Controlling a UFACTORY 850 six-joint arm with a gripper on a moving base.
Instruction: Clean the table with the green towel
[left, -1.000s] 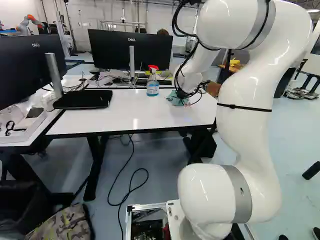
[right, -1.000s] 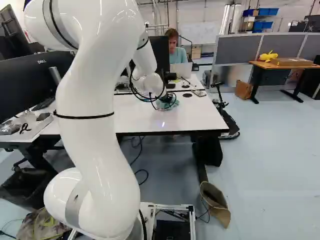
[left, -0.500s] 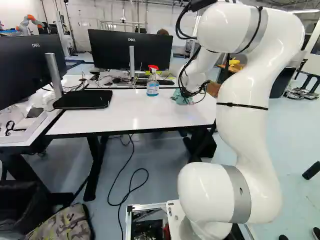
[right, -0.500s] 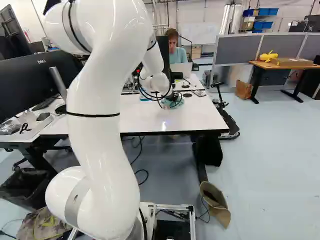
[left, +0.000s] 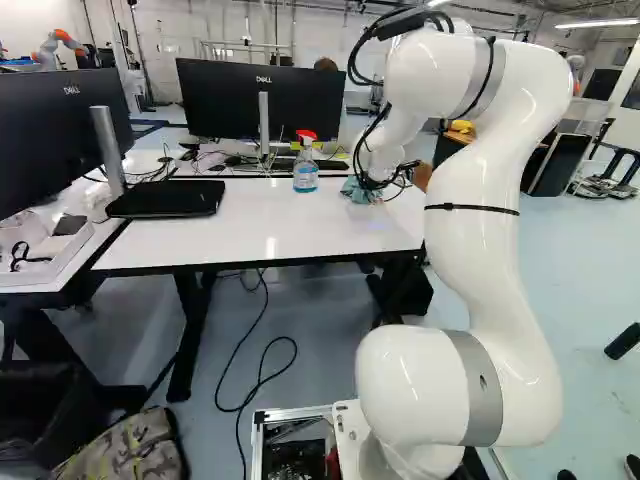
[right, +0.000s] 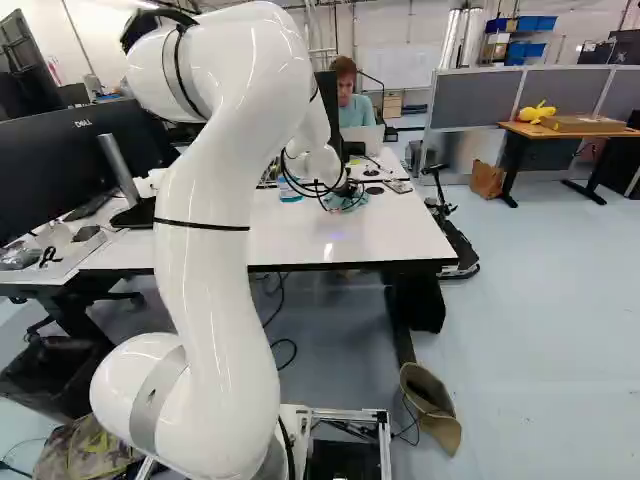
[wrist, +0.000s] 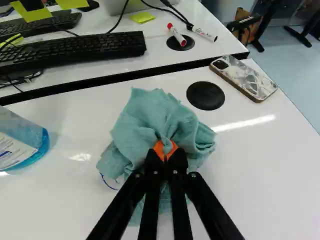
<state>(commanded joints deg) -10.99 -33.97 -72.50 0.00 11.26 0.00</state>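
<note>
Claw, black with two slim fingers and orange pads (wrist: 165, 149): pinching a gathered fold of the crumpled blue-green cloth towel (wrist: 150, 117). Towel lies bunched on the white rectangular tabletop (wrist: 245, 170), near its far edge, towards the far right corner. Thin curved blue line (wrist: 107, 182) peeks out beside the cloth, on the side of the clear spray bottle with blue liquid (wrist: 25, 141); likely a pen mark.

Step in hand, as I judge it: wiping. Best done with the loose folds spread under the fingertips, so cloth rather than hard finger meets the surface. Press lightly and evenly; cover the blue line in short, overlapping strokes, then work towards the near edge. Turn before the marble-patterned phone (wrist: 245, 79) at the far right corner, and give the bottle room. Too much downward force could drag the fold out of the grip.
</note>
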